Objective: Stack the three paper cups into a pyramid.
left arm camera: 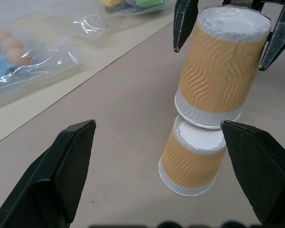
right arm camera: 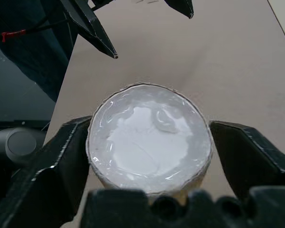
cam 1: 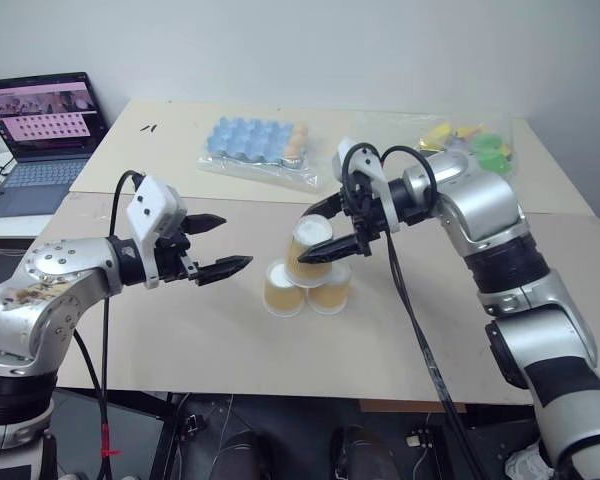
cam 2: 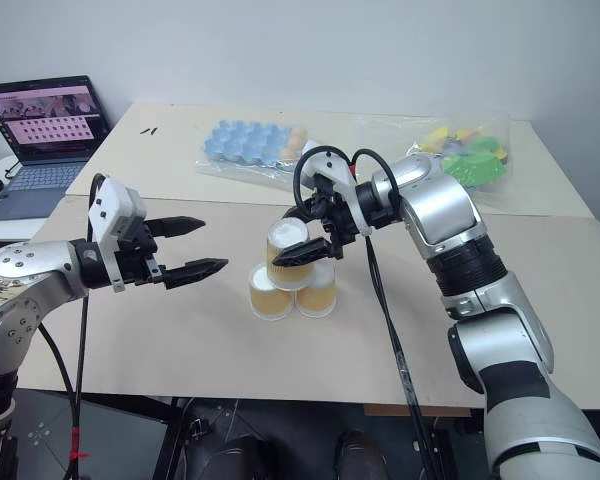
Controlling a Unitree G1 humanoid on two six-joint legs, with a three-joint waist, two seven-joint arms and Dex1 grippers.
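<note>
Cups: three small tan paper cups with white flat bases and white rims stand upside down in the middle of the pale wooden bench (cam 1: 180,340). Two bottom cups sit side by side and touch, the left bottom cup (cam 1: 283,288) and the right bottom cup (cam 1: 330,288). The top cup (cam 1: 310,246) rests on both of them, over the place where they meet.
Pyramid: the shape looks built. In the left wrist view the top cup leans a little.
Right pincer: the right pincer (cam 1: 332,227) has its two black fingers on each side of the top cup. No clear gap shows on either side, so I think it still holds the cup. It is closed on the cup, not open.
Left pincer: the left pincer (cam 1: 223,245) is wide open and holds nothing. It hangs over the bench near the cups, to their left.
Step now: I think the job is to open the right pincer and pull it away.
How to do it well: lift the fingers up and back in a straight line. Do not brush the cup sides. Go slowly, since paper cups are light and tip easily.
Watch out: one bump could knock the top cup off.
Other things: a blue egg tray in a clear bag (cam 1: 248,141) lies at the back.
</note>
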